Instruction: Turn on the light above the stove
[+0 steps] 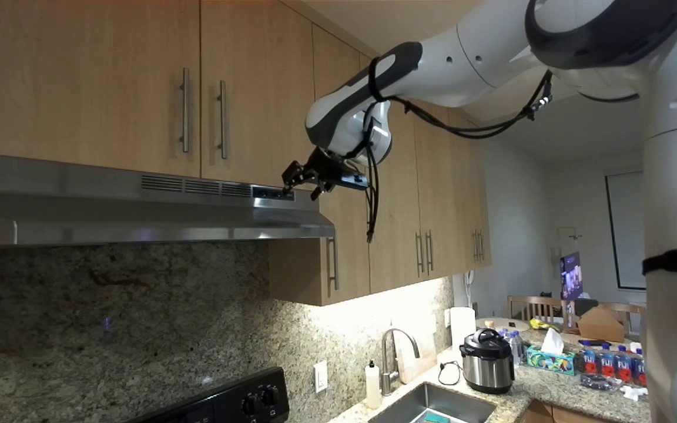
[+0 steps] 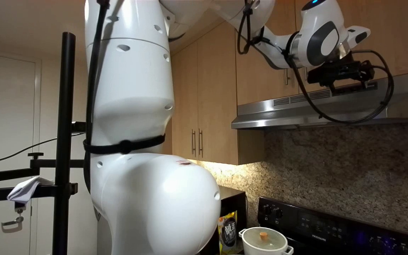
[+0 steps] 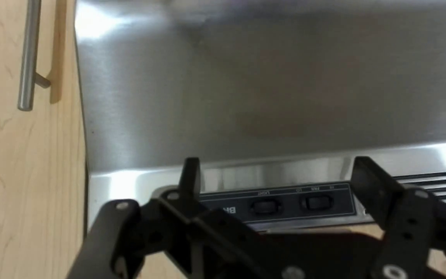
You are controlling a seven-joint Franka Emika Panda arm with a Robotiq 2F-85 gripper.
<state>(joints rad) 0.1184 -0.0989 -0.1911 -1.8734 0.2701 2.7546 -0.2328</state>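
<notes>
A spread, empty gripper (image 3: 277, 164) is hovering near the light switch (image 3: 266, 207) on the hood (image 1: 147, 214), toward an upper corner; probably stiff, the switch is likely needing pressing at one end.

1. In the wrist view, the tool (image 3: 277, 170) blocks one end of the switch panel (image 3: 283, 207), cutting its larger lettering (image 3: 229, 210) short.
2. The lower edge crops the stove (image 2: 331, 230) in both exterior views.
3. A white pot (image 2: 266, 244), its base cropped, in an exterior view.

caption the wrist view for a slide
Light switch and fan switch of a range hood, seen between open jaws.
</notes>
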